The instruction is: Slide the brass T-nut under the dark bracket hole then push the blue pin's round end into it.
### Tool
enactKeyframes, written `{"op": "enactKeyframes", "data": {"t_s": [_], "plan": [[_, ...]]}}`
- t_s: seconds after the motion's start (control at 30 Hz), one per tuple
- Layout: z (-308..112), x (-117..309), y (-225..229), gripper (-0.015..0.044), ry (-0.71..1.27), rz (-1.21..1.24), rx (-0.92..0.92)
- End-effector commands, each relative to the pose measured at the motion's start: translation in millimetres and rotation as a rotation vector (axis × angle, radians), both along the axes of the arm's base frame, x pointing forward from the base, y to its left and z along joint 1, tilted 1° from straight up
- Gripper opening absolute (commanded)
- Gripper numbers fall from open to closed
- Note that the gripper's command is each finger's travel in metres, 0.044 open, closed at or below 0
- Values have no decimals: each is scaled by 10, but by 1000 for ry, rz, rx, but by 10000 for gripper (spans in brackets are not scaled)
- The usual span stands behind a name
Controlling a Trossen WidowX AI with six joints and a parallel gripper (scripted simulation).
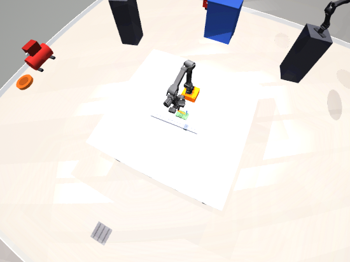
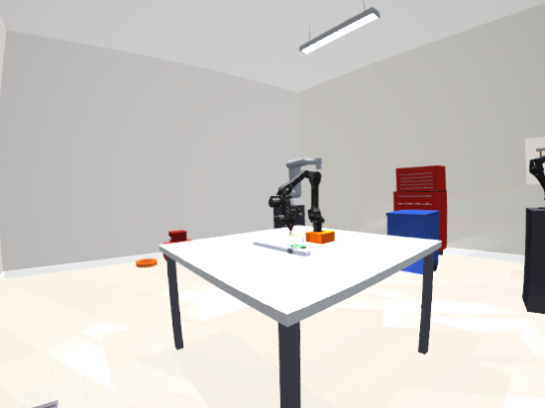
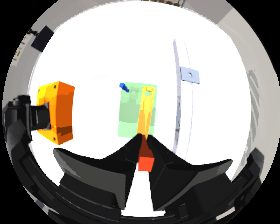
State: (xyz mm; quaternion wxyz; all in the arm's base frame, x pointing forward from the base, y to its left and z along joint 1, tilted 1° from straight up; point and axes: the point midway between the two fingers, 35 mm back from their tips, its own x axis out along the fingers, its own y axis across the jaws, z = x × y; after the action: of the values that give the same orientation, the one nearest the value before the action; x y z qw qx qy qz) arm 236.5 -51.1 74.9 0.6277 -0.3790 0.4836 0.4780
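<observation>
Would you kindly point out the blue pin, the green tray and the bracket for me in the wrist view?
Blue pin [image 3: 124,87]: wrist view, its shaft.
Green tray [image 3: 129,127]: wrist view, its bare lower part.
Bracket [image 3: 195,77]: wrist view, its plate.

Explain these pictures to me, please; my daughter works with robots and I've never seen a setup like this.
The machine is one jointed black arm on an orange base. One picture looks down from above, one from across the room, and one from the arm's wrist.

On the white table lie a long metal rail carrying a small bracket, and a green tray with a blue pin.

The gripper is shut on the orange handle of the T-nut.
</observation>
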Motion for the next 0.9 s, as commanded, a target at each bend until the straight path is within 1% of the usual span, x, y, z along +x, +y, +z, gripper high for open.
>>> {"op": "enactKeyframes", "data": {"t_s": [0.0,0.6,0.87], "plan": [[105,18,-2,-150,-15,8,-3],[339,-24,11,-150,-13,16,-4],[358,88,-30,-150,-14,18,-5]]}}
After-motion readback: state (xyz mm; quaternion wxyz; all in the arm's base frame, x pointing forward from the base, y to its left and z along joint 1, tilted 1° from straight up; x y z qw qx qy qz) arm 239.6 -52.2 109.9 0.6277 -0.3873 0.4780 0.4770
